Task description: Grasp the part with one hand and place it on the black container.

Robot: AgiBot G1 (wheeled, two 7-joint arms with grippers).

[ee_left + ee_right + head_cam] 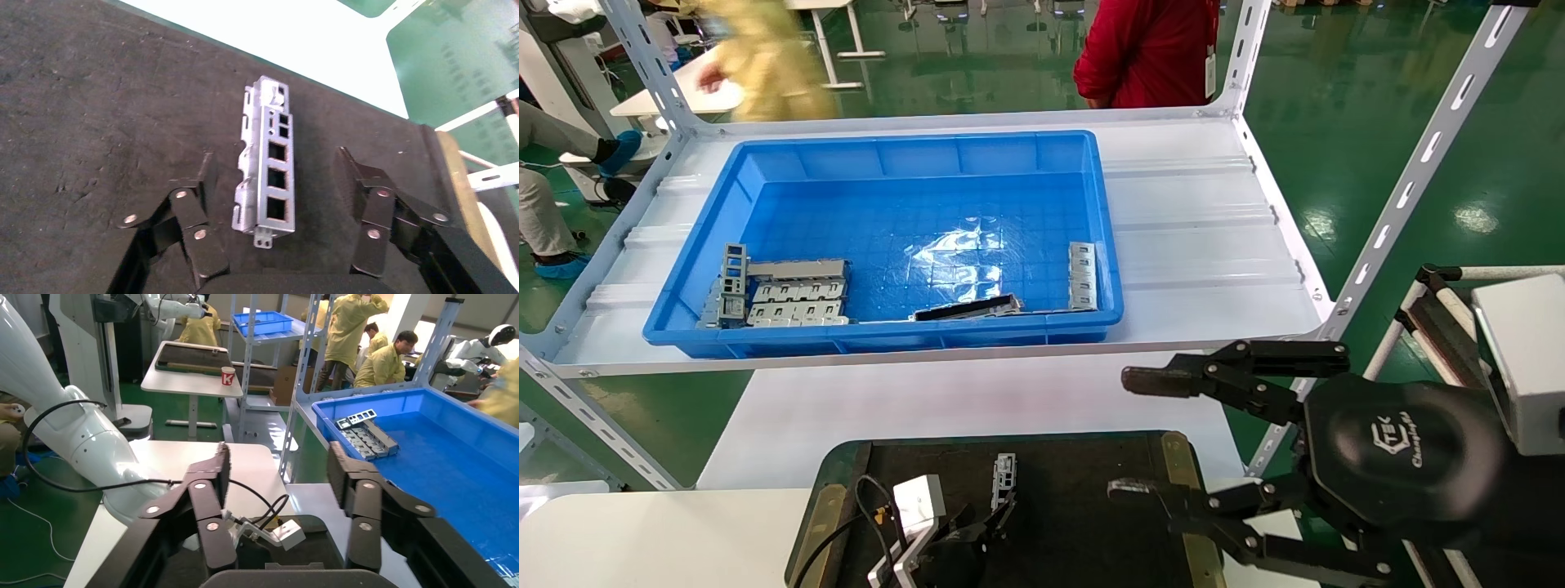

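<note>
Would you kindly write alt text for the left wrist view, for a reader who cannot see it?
A slim silver-grey part with square cutouts lies flat on the black container, between the open fingers of the left gripper, which do not touch it. White table and green floor show beyond the container's edge.

A blue plastic bin (891, 163) sits on the white shelf (1197, 237); grey multi-slot plates (793, 298) lie at its near-left corner; a dark flat strip (968, 308) lies near-centre.
</note>
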